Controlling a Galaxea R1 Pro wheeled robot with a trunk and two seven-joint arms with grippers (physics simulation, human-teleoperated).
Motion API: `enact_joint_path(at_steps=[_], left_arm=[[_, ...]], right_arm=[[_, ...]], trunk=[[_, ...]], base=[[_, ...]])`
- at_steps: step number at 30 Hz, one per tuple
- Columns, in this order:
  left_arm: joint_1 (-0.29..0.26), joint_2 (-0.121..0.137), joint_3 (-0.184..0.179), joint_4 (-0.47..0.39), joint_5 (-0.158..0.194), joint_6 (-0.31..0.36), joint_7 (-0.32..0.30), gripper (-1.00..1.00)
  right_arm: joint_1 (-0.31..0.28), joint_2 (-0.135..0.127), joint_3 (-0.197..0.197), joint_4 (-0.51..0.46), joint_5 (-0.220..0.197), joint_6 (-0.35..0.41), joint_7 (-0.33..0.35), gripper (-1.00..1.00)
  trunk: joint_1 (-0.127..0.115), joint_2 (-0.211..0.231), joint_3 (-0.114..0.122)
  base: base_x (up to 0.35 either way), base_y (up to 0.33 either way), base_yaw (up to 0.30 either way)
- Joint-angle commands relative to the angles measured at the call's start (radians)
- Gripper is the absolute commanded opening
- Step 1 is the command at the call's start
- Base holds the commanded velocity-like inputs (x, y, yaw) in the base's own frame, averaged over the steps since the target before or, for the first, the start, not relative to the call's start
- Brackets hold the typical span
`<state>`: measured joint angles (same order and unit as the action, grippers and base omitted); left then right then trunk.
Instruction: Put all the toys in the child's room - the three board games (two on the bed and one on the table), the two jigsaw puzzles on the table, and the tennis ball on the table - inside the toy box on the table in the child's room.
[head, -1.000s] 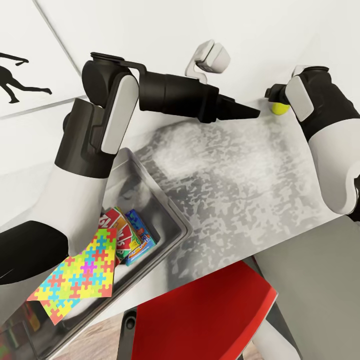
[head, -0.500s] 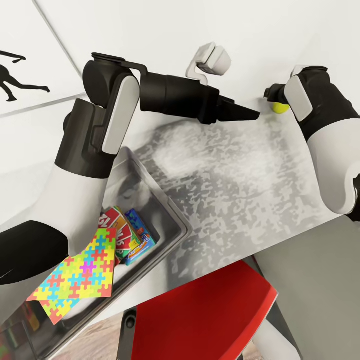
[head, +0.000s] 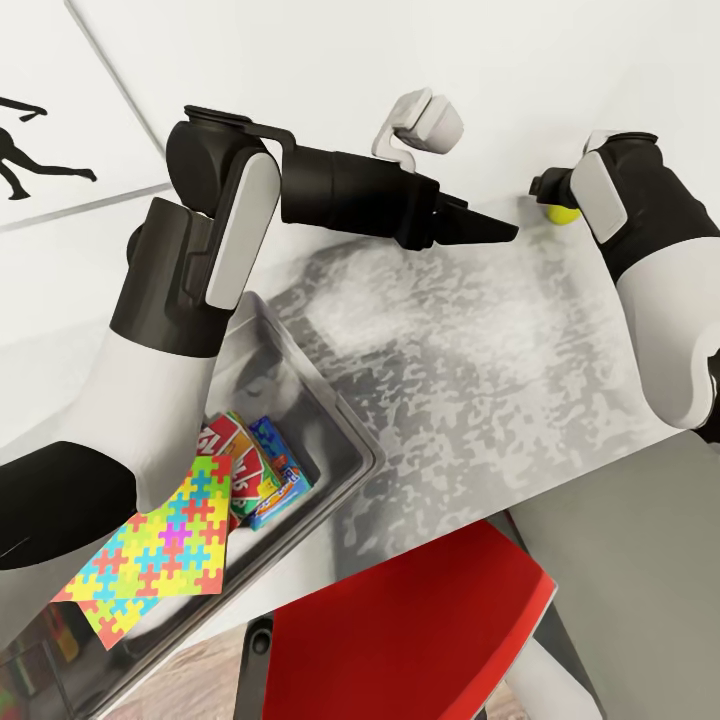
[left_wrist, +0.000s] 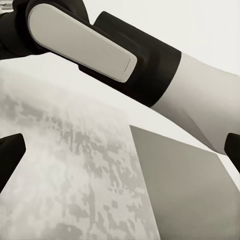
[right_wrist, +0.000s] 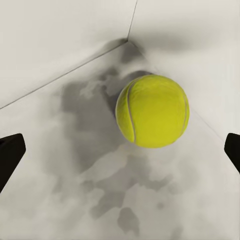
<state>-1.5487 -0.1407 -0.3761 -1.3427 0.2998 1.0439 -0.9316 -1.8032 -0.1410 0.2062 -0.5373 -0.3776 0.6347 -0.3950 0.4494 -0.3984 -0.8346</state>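
Right wrist view put the tennis ball (right_wrist: 152, 111) straight ahead between the right hand's (right_wrist: 120, 150) spread fingers, resting on the desk (right_wrist: 75, 200) by the wall; that arm was nearer.

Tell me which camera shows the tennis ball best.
The right wrist view: the tennis ball sits whole and large on the table, between the open jaws. The head view catches just a small yellow sliver behind the right arm.
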Motion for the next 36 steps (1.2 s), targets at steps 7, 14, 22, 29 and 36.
enact_joint_path(at_steps=[7,14,22,29,36], left_arm=[[-0.001,0.0,0.002,0.0,-0.003,0.003,-0.004,1.0],[-0.001,0.0,0.002,0.0,-0.004,0.003,-0.004,1.0],[-0.005,-0.004,0.007,0.001,-0.004,0.003,-0.004,1.0],[-0.016,-0.011,0.008,0.009,-0.017,0.003,-0.004,1.0],[-0.019,-0.027,0.006,0.041,-0.021,0.003,-0.004,1.0]], right_arm=[[-0.001,-0.003,0.007,-0.001,-0.011,0.004,-0.008,1.0],[-0.001,-0.003,0.006,-0.001,-0.011,0.005,-0.008,1.0],[-0.001,-0.004,0.007,-0.002,-0.011,0.004,-0.008,1.0],[-0.001,-0.005,0.007,-0.003,-0.011,0.003,-0.008,1.0],[-0.002,-0.006,0.007,-0.003,-0.011,0.004,-0.008,1.0]], trunk=[[0.001,-0.002,-0.005],[0.001,-0.002,-0.016],[0.001,-0.002,-0.021],[0.001,-0.002,-0.022],[0.001,-0.002,-0.029]], base=[[0.0,0.0,0.0],[0.0,0.0,0.0],[0.0,0.0,0.0],[0.0,0.0,0.0],[0.0,0.0,0.0]])
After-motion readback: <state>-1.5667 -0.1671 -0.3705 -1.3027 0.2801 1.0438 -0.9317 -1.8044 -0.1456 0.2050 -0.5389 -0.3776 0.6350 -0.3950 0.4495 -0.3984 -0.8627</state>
